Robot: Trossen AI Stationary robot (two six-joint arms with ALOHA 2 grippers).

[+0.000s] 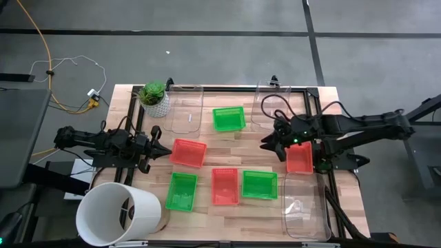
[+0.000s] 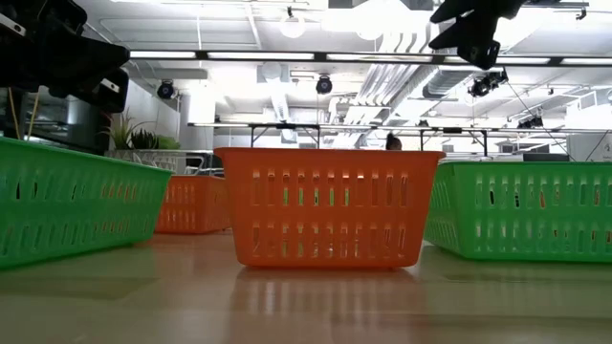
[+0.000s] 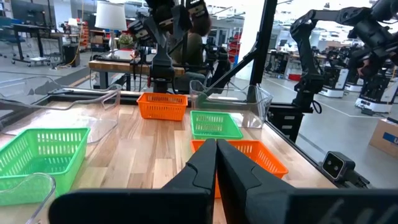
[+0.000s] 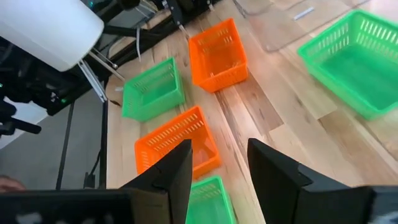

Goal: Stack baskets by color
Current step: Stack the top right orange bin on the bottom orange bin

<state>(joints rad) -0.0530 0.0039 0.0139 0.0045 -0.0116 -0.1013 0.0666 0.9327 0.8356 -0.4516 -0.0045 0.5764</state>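
Six baskets (image 1: 188, 152) lie apart, unstacked, on the worktop (image 1: 227, 138): three red, three green. They look light, stiff and slightly springy; pinch a rim wall. Right gripper (image 1: 272, 142) hangs released and empty by a red one (image 1: 300, 159); left gripper (image 1: 162, 151) sits clenched, empty.

Glossy mesh-sided plastic baskets (image 1: 188, 152) sit on a smooth wooden table (image 1: 227, 145).

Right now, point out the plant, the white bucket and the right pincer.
Plant (image 1: 153, 94), high view, on its leaves.
White bucket (image 1: 141, 211), high view, on its outer wall.
Right pincer (image 1: 267, 144), high view, midway between its fingertips.
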